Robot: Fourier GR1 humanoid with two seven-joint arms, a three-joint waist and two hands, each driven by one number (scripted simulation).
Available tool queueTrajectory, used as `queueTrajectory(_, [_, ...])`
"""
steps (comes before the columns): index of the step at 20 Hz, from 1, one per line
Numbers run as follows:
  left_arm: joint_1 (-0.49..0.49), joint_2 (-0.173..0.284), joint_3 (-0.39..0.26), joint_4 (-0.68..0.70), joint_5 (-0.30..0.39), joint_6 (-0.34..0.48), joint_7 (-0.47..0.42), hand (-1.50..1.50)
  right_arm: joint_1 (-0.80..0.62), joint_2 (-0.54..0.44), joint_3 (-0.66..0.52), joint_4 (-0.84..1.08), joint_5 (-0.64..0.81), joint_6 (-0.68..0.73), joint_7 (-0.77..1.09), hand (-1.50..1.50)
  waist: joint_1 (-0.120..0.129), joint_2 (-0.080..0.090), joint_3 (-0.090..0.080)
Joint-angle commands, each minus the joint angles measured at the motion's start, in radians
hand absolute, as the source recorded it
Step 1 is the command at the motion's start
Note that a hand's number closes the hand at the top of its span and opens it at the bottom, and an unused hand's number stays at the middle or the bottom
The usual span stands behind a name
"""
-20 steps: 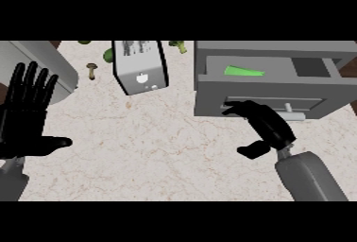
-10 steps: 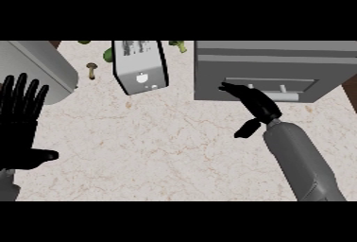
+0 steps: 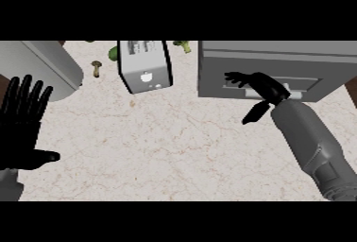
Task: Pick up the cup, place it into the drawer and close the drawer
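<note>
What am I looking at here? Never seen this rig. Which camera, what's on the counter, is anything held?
This is one view, from the robot's head, looking steeply down at a speckled kitchen counter. The two grey forearms coming up from the bottom edge are the robot's own, each ending in a black hand. The left hand rests open at the left edge, fingers up, holding nothing. The right hand is open against the front of the grey drawer unit, which looks closed. No cup shows. Also on the counter: a toaster, a small mushroom, some green vegetables near the back, and a large grey object at the left that I cannot identify.
</note>
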Motion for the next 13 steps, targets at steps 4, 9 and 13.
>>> queueTrajectory(4, [-0.023,-0.01,0.0,-0.037,-0.002,0.012,0.028,-1.5,-0.123,-0.056,-0.055,0.178,0.006,-0.025,0.038,-1.5,0.029,0.028,0.007])
queueTrajectory(9, [-0.029,-0.02,-0.019,-0.013,-0.026,-0.005,0.024,-1.5,-0.143,-0.085,-0.07,0.21,-0.002,-0.011,0.015,-1.5,0.043,0.039,0.007])
queueTrajectory(13, [-0.04,-0.021,0.0,0.035,-0.039,-0.033,-0.013,-1.5,-0.136,-0.093,-0.076,0.229,-0.009,-0.017,-0.022,-1.5,0.037,0.038,0.007])
